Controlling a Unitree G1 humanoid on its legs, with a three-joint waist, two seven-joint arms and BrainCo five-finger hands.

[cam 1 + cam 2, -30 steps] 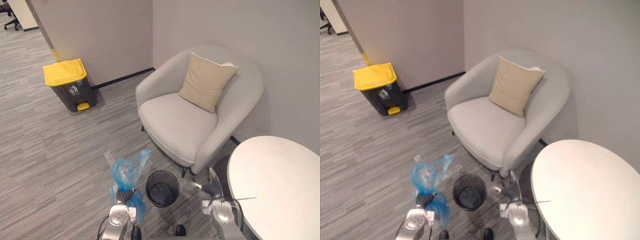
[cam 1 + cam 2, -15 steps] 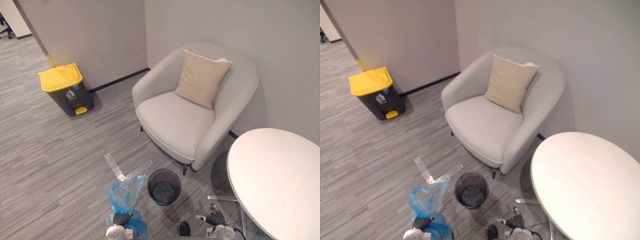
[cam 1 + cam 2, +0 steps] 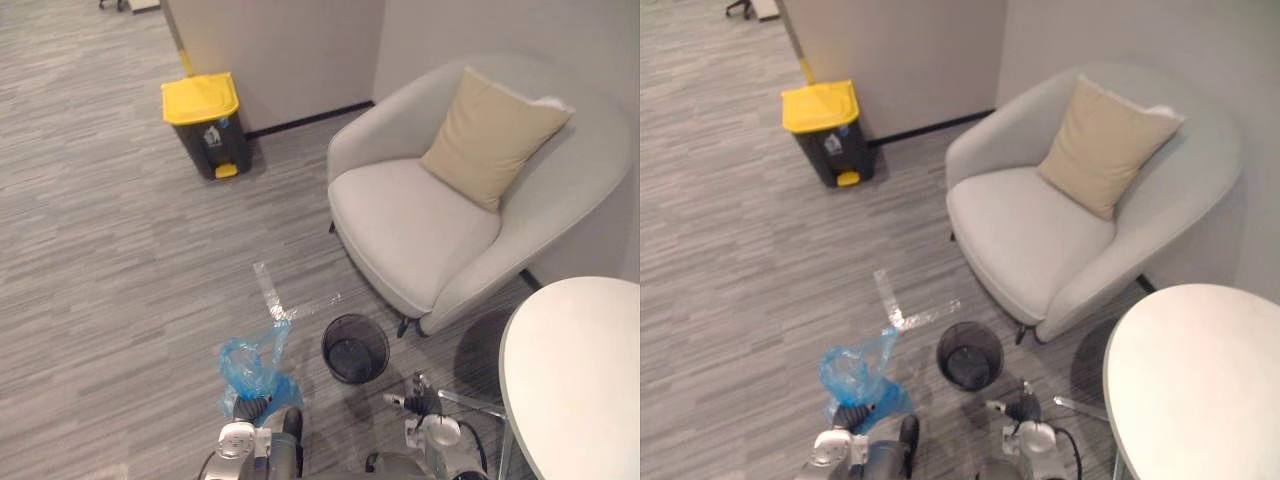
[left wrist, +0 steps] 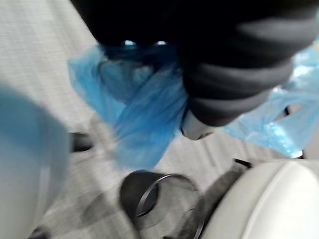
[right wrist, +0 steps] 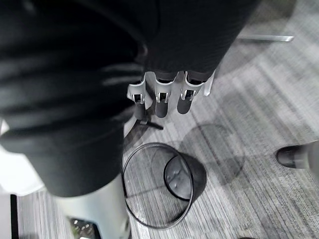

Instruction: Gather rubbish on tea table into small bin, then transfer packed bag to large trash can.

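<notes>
A blue plastic bag (image 3: 254,366) hangs bunched above the grey carpet, and my left hand (image 3: 251,409) is shut on its neck at the bottom of the left eye view. In the left wrist view the blue bag (image 4: 144,112) spills out from under the dark cover. To its right stands the small black mesh bin (image 3: 356,348), with nothing in it that I can see. My right hand (image 3: 414,401) hangs low just right of that small bin (image 5: 158,185), its fingers (image 5: 160,97) relaxed and holding nothing. The large dark trash can (image 3: 206,126), yellow lid shut, stands far ahead by the wall.
A grey armchair (image 3: 420,235) with a beige cushion (image 3: 492,138) stands to the right of the path. The round white tea table (image 3: 575,375) is at my lower right. A strip of clear tape (image 3: 272,295) lies on the carpet ahead of the bag.
The camera has swung and the whole picture has shifted, so the trash can now sits nearer the top centre. My right hand has dropped low beside the bin. The bag stays in my left hand.
</notes>
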